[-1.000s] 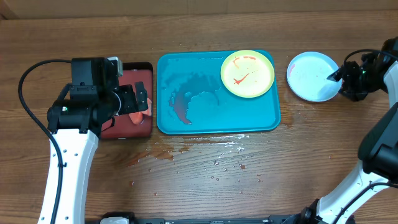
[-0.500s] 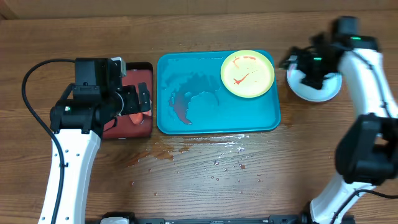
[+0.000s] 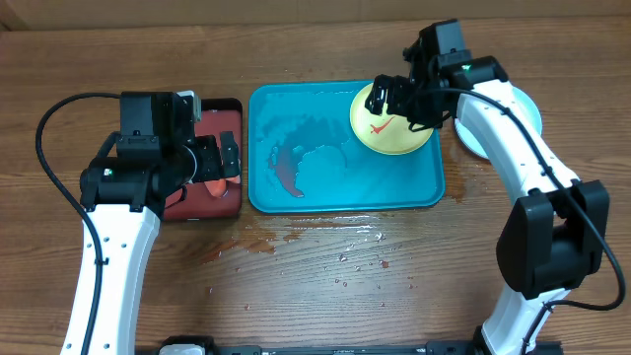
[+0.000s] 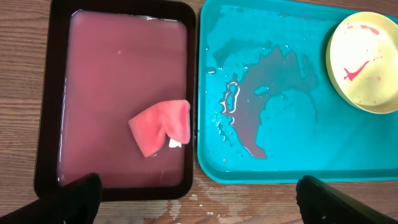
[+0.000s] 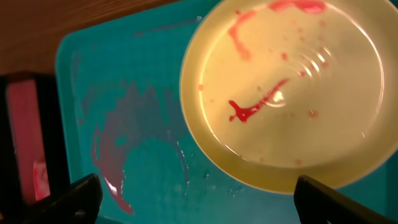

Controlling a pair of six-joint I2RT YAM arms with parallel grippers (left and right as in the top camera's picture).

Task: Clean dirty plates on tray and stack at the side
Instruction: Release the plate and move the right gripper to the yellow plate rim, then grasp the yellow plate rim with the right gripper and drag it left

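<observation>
The yellow-green plate (image 3: 394,138) with red smears lies in the far right corner of the turquoise tray (image 3: 315,192). My right gripper (image 3: 396,99) hovers open over the plate's left part, touching nothing. In the right wrist view the plate (image 5: 286,93) fills the upper right, and the gripper (image 5: 199,199) has its jaws wide apart. A pale turquoise plate (image 3: 465,136) lies on the wood right of the tray, mostly hidden by my right arm. No third plate shows. My left gripper (image 3: 225,163) is open and empty over the black tray.
A black-rimmed tray (image 3: 237,106) with reddish water and a pink cloth (image 4: 161,127) stands left of the turquoise tray (image 4: 280,155). A reddish puddle (image 4: 261,112) wets the turquoise tray. Drops and smears (image 3: 296,239) lie on the wood in front.
My right arm has swung left from the pale plate on the table to above the yellow-green plate on the tray. The left arm has barely moved.
</observation>
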